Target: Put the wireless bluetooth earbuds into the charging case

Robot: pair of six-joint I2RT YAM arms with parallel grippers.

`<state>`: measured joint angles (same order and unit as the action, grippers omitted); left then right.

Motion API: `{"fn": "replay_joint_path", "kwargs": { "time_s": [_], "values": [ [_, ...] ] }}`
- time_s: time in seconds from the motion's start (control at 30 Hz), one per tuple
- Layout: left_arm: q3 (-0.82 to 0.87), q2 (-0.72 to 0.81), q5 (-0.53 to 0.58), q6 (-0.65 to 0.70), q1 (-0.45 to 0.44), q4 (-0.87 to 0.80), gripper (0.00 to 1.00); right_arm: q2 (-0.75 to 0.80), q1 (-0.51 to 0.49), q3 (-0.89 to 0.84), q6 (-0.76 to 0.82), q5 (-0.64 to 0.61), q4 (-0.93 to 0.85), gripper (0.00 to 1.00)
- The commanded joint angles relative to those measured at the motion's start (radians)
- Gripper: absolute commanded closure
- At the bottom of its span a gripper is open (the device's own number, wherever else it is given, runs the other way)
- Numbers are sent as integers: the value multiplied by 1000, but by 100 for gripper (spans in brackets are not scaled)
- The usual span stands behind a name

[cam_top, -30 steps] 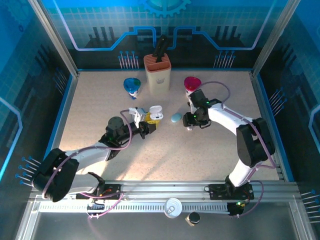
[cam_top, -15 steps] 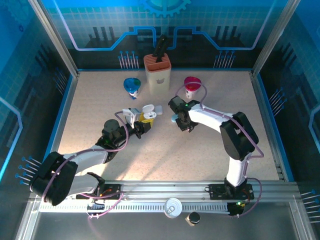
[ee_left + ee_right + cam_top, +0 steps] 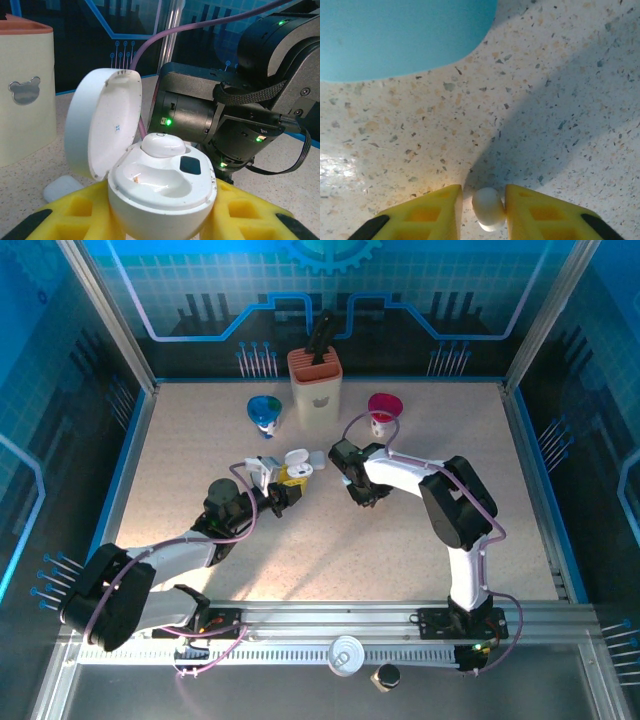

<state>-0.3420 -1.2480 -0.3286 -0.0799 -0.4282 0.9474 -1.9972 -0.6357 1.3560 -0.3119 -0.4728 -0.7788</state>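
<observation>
My left gripper (image 3: 160,212) is shut on the open white charging case (image 3: 160,190), yellow fingers on both sides. The lid stands up at the left. One white earbud (image 3: 164,146) sits in the far slot, and the near slot is bare. From above, the case (image 3: 297,459) shows at the table's middle left, with my right gripper (image 3: 352,486) just to its right. Low over the table, my right gripper (image 3: 483,200) brackets a second earbud (image 3: 488,207). That earbud lies on the surface against the right finger, a thin gap away from the left finger.
A blue case (image 3: 405,35) lies on the table just beyond the right fingers. The right arm's black wrist (image 3: 240,115) looms close behind the held case. A beige holder with a bear badge (image 3: 315,388), a blue cup (image 3: 264,410) and a pink cup (image 3: 383,408) stand further back.
The right arm swung left from beside the pink cup to the spot by the blue case, and its jaws narrowed around the earbud. The left arm drew back slightly with the case.
</observation>
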Motion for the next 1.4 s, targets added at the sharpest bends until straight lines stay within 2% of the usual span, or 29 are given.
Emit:
{"fn": "replay_joint_path", "kwargs": {
  "time_s": [0.0,0.3,0.5,0.63,0.83,0.93,1.07,1.17,1.37],
  "values": [
    [9,16,-3,1,6,11,67,-26,-10,23,-3,-29,-37,75],
    [9,10,-10,3,6,16,67,-2,-10,23,-4,-19,-42,83],
    [6,-14,-55,31,4,42,67,128,0,-8,-9,63,-19,84],
    [-4,-47,-85,39,-1,96,68,304,24,-74,9,219,53,87],
    [-34,-107,-78,50,-22,180,69,565,66,-155,1,534,181,88],
    [-53,-141,-66,58,-37,213,69,644,86,-164,-59,703,245,87],
    [-86,-183,-73,67,-58,230,69,687,87,-149,-162,868,343,86],
    [-109,-204,-69,78,-78,235,69,684,77,-145,-231,940,427,85],
    [-147,-223,-42,100,-122,232,69,632,26,-113,-254,936,478,85]
  ]
}}
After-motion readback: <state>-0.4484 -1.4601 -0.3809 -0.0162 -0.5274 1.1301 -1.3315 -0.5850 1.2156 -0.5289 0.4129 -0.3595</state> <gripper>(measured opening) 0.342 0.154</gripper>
